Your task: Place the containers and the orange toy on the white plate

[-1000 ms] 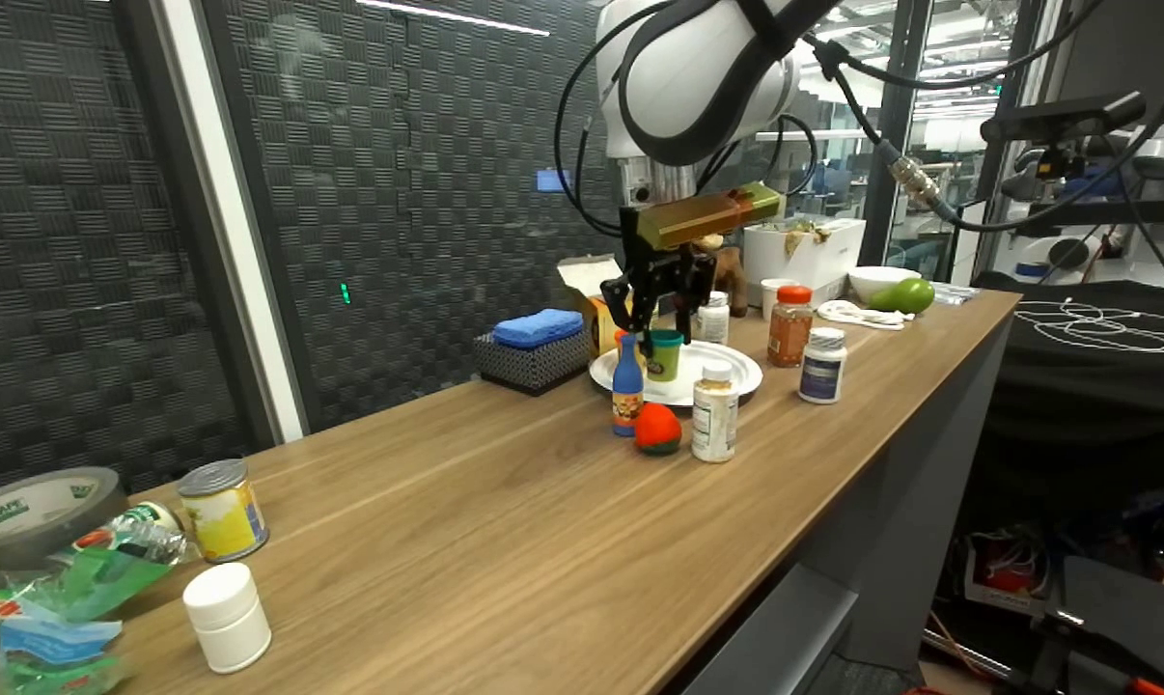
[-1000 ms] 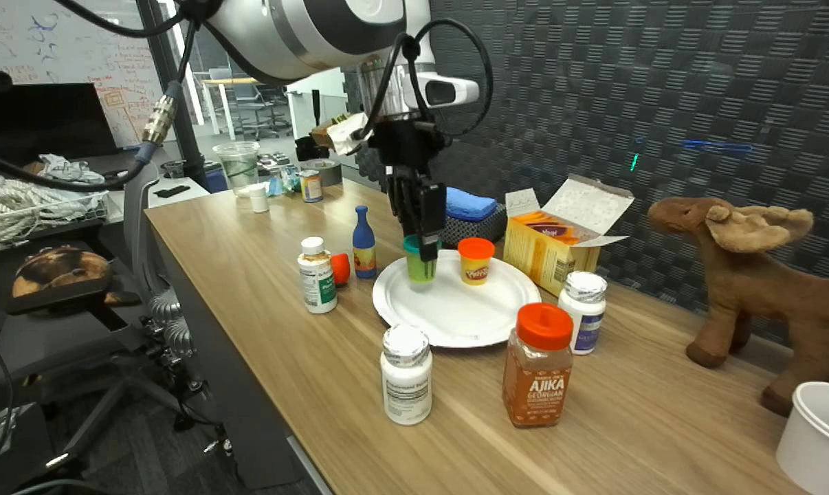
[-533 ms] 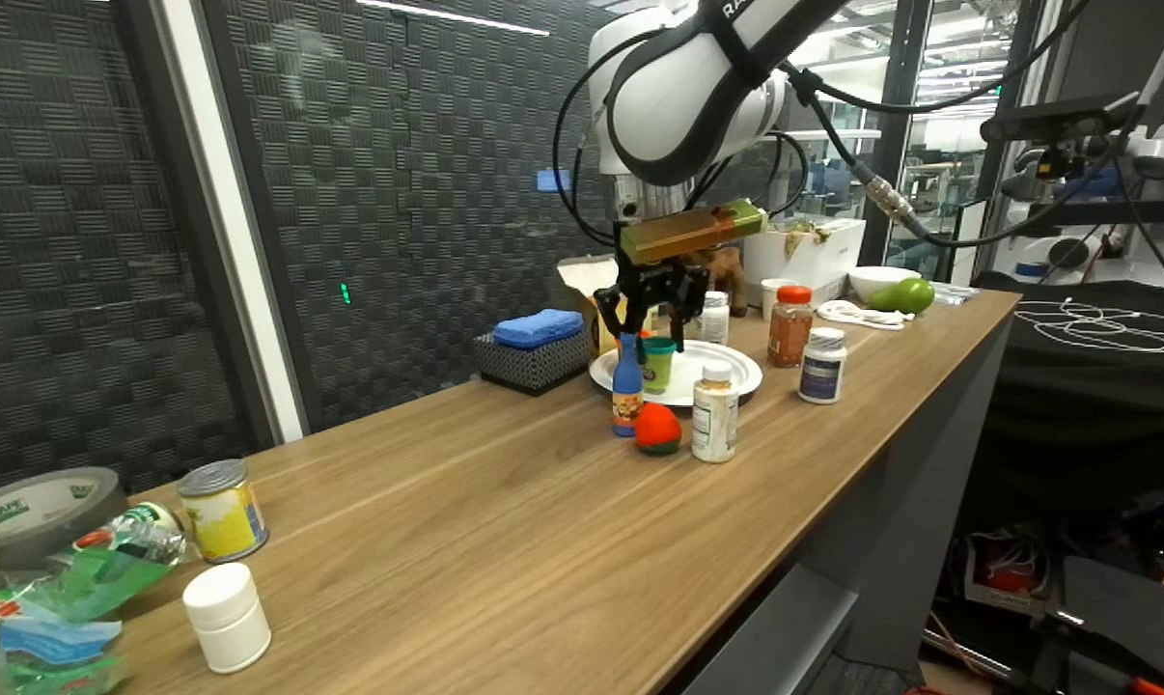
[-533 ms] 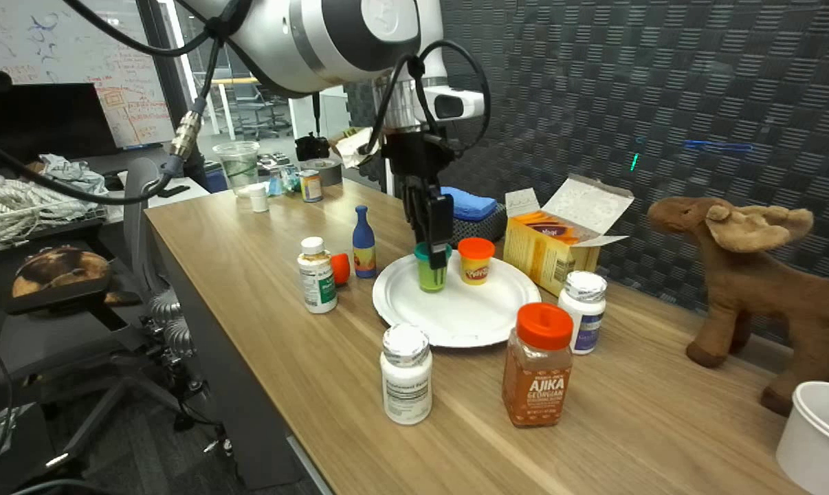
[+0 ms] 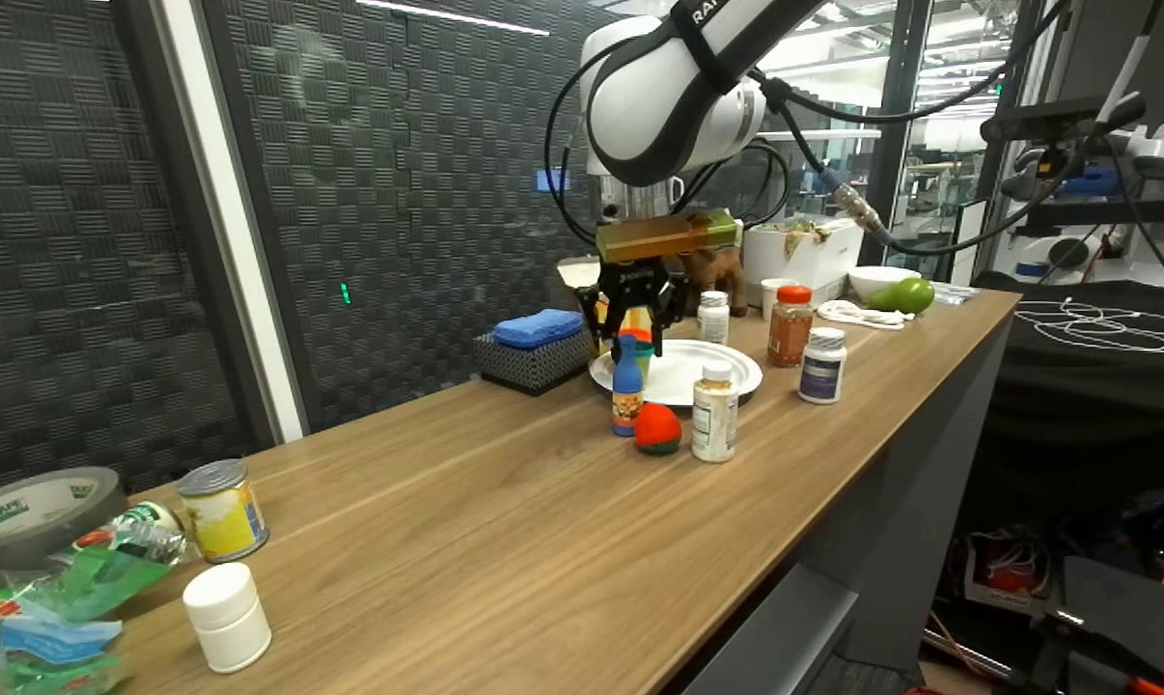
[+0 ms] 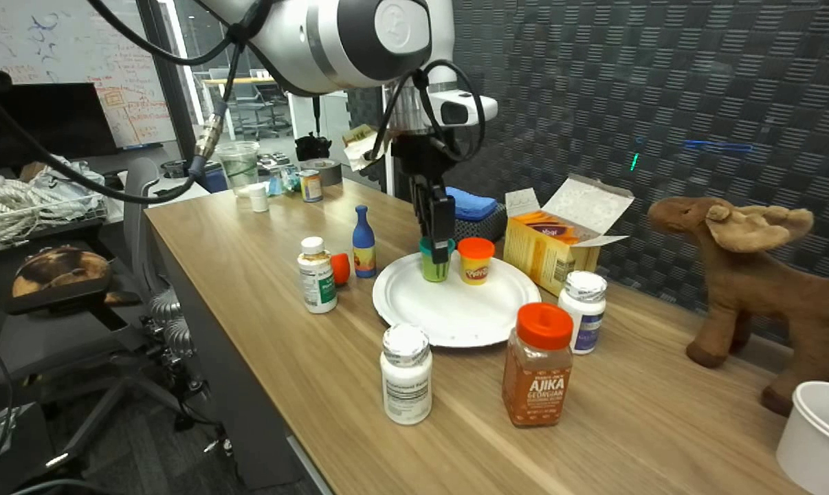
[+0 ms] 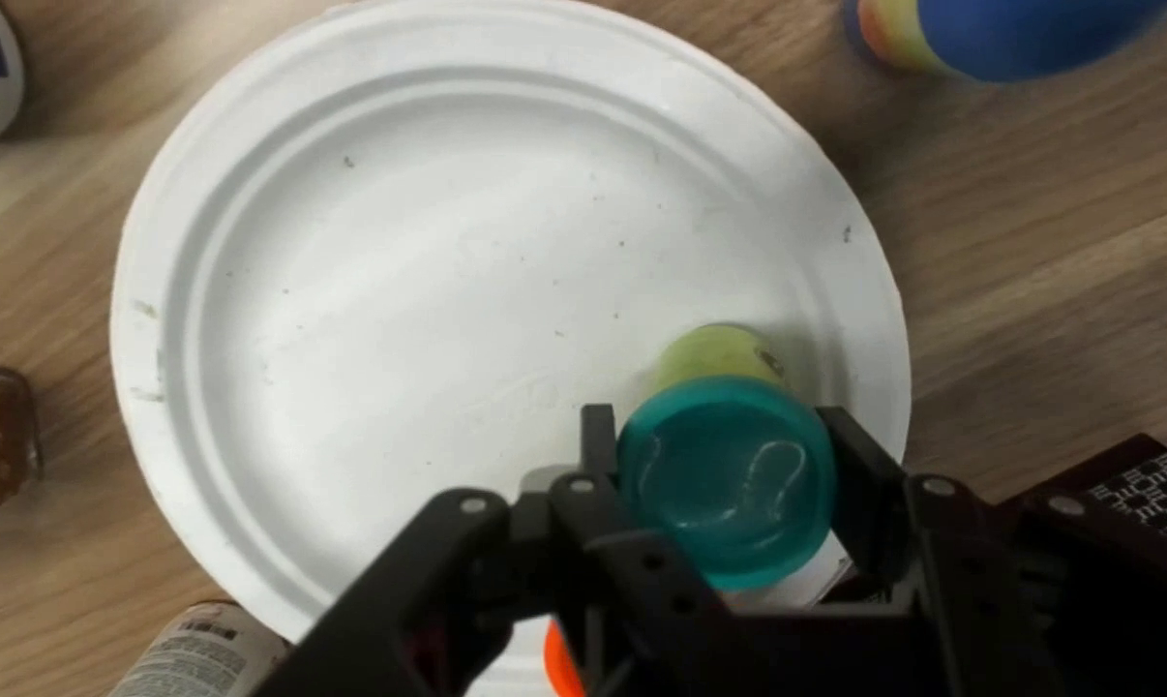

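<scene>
Between the fingers of my gripper [image 7: 719, 436] is the green cup with the teal lid [image 7: 729, 484]; the fingers press its sides, and it tilts slightly in the wrist view. It is over the white plate [image 6: 449, 313]; whether its base touches the plate I cannot tell. A yellow cup with an orange lid [image 6: 476, 261] stands on the plate beside it. Off the plate are white bottles [image 6: 406, 375], a blue-labelled one [image 6: 583, 320] and one with a green label [image 6: 317, 278]. The orange toy [image 5: 657, 430] lies on the table by the blue bottle [image 5: 627, 391].
Near the plate stand an orange-lidded spice jar [image 6: 538, 368] and an open yellow box [image 6: 548, 251]. A dark box with a blue cloth [image 5: 538, 330] sits near the wall. A plush moose [image 6: 765, 275] and a white tub [image 6: 820, 436] are farther along. A can [image 5: 223, 510] and white jar [image 5: 227, 618] lie apart.
My gripper and the green cup have moved together, leftward in an exterior view and toward the yellow cup. The other things have stayed in place.
</scene>
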Available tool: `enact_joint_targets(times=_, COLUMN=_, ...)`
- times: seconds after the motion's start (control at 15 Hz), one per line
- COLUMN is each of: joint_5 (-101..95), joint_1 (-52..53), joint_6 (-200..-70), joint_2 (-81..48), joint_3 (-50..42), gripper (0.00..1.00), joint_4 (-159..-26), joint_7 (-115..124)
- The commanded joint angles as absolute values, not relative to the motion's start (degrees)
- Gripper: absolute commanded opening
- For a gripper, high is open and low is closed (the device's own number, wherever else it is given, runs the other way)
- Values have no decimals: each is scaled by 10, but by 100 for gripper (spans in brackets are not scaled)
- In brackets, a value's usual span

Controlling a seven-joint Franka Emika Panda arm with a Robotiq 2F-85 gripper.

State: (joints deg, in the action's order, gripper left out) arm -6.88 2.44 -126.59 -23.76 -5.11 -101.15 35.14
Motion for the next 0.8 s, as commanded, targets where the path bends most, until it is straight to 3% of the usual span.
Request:
enact_joint_targets(times=0.0, joint_5=-57, joint_1=29, joint_6=-1272, joint_2=-257, joint_3=-58, gripper=28, joint_4=-983, joint_7=363)
enact_joint_targets(times=0.33, joint_5=-66, joint_1=31, joint_6=-1274, joint_2=-267, joint_3=-63, gripper=28, joint_4=-967, joint_7=367)
enact_joint_targets(times=0.4, joint_5=-63, joint_1=30, joint_6=-1271, joint_2=-266, joint_3=-62, gripper=33, joint_4=-967, joint_7=362)
enact_joint_targets(times=0.47, joint_5=-63, joint_1=30, joint_6=-1270, joint_2=-262, joint_3=-60, gripper=78, joint_4=-969, joint_7=357)
enact_joint_targets(times=0.6, joint_5=-62, joint_1=30, joint_6=-1269, joint_2=-254, joint_3=-60, gripper=80, joint_4=-975, joint_7=355)
enact_joint_targets(times=0.73, joint_5=-63, joint_1=31, joint_6=-1268, joint_2=-243, joint_3=-59, gripper=93, joint_4=-984, joint_7=352)
